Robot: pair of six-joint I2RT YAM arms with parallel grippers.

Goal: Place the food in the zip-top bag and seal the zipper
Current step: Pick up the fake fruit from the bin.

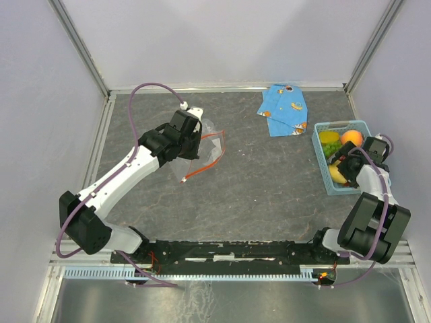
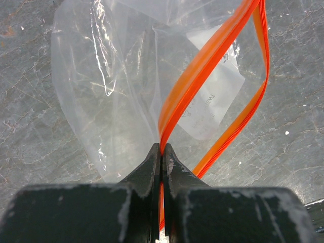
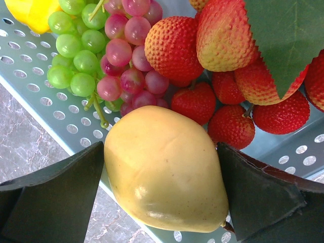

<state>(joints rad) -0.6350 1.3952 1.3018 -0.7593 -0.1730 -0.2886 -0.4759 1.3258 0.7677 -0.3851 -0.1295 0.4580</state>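
My left gripper [image 2: 162, 152] is pinched tight on the zipper [image 2: 202, 76], holding one lip of the zip-top bag [image 2: 116, 76] up. The other lip bows away, so the mouth gapes. The bag sits well apart from the basket [image 1: 322, 156], off to its left, and I see no food in it.

My right gripper [image 3: 162, 167] is down at the basket's near corner, jaws spread wide on either side of the pale yellow fruit [image 3: 162, 152]. They sit close against it, but I judge it is not yet squeezed. The grapes [image 3: 101, 55], strawberries [image 3: 197, 101], lemon [image 3: 30, 12] and peach [image 1: 351, 138] all lie in the basket.

So only the bag is readied. Every fruit is left to move, and then the seal.
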